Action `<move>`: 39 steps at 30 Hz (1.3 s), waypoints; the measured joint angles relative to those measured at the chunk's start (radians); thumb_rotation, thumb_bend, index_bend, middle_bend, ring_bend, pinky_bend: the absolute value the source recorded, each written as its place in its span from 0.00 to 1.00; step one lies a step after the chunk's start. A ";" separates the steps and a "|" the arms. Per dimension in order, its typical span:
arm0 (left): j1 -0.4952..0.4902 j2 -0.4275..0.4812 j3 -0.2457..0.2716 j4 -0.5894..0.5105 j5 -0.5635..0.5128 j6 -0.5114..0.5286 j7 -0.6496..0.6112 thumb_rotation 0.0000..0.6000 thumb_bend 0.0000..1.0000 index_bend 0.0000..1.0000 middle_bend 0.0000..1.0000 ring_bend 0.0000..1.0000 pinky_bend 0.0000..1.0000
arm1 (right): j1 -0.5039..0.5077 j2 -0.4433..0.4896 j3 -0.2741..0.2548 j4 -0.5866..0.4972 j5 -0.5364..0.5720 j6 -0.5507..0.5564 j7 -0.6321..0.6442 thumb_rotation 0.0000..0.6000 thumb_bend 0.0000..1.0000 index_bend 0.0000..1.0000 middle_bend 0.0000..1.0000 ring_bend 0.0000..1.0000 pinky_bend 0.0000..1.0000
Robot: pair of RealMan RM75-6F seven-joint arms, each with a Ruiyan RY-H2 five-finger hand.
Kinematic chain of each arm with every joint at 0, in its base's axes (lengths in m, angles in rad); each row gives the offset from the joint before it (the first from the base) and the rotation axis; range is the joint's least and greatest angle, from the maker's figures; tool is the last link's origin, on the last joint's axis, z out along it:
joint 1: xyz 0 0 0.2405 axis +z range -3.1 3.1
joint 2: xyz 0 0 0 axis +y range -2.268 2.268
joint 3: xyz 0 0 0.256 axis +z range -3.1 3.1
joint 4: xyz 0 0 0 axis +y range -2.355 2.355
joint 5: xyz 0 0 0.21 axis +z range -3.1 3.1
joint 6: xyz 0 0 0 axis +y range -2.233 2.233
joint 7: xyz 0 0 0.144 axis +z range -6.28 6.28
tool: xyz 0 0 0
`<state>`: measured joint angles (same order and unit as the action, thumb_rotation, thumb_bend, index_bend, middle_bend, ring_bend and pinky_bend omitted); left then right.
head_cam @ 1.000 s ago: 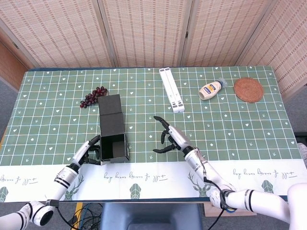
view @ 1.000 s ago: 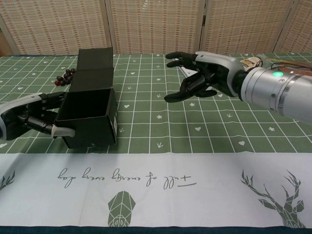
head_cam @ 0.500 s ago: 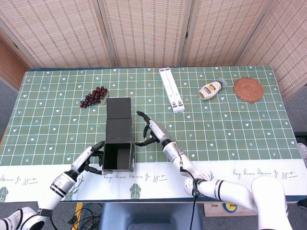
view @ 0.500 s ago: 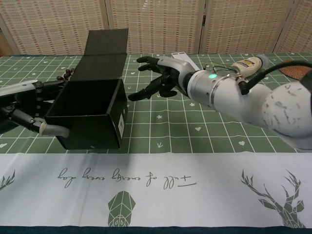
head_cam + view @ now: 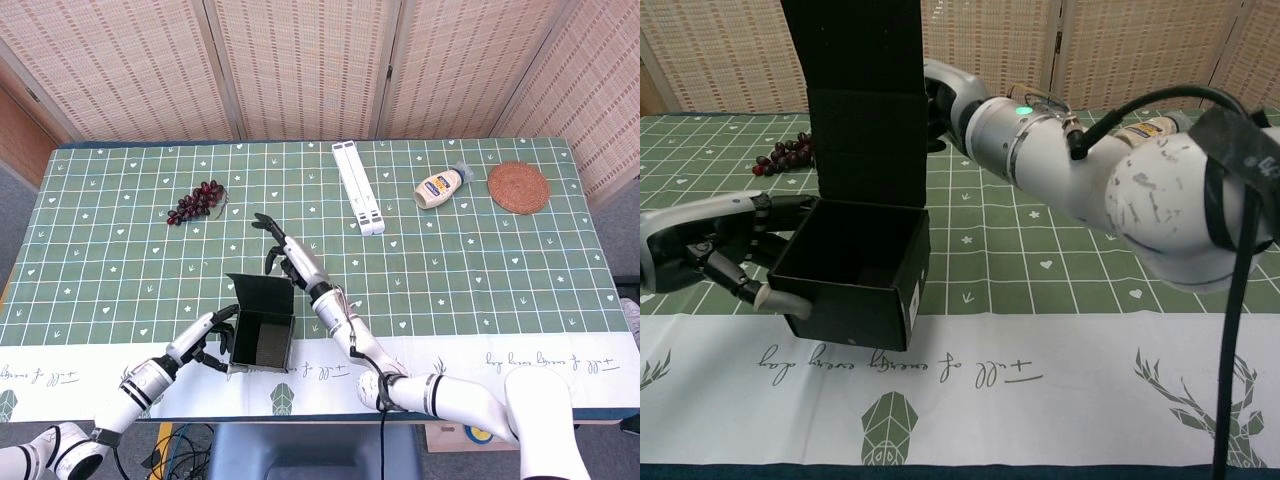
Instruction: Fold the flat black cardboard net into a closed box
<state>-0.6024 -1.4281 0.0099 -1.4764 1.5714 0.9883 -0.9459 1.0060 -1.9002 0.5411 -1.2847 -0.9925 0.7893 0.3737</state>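
Left hand (image 5: 715, 250), at the lower left of the chest view, grips the outer wall of the black box (image 5: 855, 275), fingers curled against its side and lower edge; it bears the box, which sits tilted near the front edge of the tabletop (image 5: 480, 260), open mouth up. Right hand (image 5: 285, 258), at centre in the head view, reaches in behind the raised lid flap (image 5: 865, 100). Its fingers are spread and lie at the flap's back face; in the chest view the flap hides most of the hand, so contact cannot be told for certain. It holds nothing.

The step in hand is judged to be closing the lid. To do it well, the right hand should press the flap forward along its crease, evenly across its width, while the left hand keeps the body steady and square. The end tab must then enter inside the front wall and not ride over it.

Farther back on the tabletop lie a grape bunch (image 5: 197, 201) at the upper left, a white folded stand (image 5: 358, 186) at the upper centre, and a sauce bottle (image 5: 441, 186) beside a round woven coaster (image 5: 518, 186) at the upper right.
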 measured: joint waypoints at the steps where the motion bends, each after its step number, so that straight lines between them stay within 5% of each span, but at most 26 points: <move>1: -0.002 -0.004 -0.002 0.004 -0.007 -0.005 0.004 1.00 0.12 0.34 0.37 0.62 0.64 | -0.001 0.006 0.001 -0.013 -0.002 -0.002 0.003 1.00 0.00 0.00 0.12 0.61 1.00; 10: -0.014 -0.042 -0.043 0.047 -0.145 -0.079 0.082 1.00 0.12 0.32 0.37 0.62 0.64 | 0.005 0.092 -0.023 -0.162 0.012 -0.093 -0.018 1.00 0.00 0.00 0.20 0.62 1.00; 20: 0.020 -0.104 -0.132 0.068 -0.376 -0.067 0.263 1.00 0.12 0.30 0.36 0.62 0.65 | 0.058 0.132 -0.104 -0.199 0.082 -0.109 -0.213 1.00 0.00 0.00 0.26 0.62 1.00; 28: 0.044 -0.106 -0.175 0.036 -0.465 -0.073 0.385 1.00 0.12 0.00 0.03 0.50 0.65 | 0.120 0.096 -0.165 -0.164 0.126 -0.011 -0.440 1.00 0.00 0.00 0.26 0.64 1.00; 39: 0.064 -0.040 -0.157 -0.004 -0.417 -0.070 0.483 1.00 0.12 0.00 0.00 0.48 0.64 | 0.177 -0.001 -0.196 -0.069 0.127 0.091 -0.634 1.00 0.00 0.00 0.26 0.64 1.00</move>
<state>-0.5385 -1.4679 -0.1471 -1.4801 1.1542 0.9178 -0.4631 1.1831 -1.9016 0.3449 -1.3541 -0.8655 0.8799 -0.2599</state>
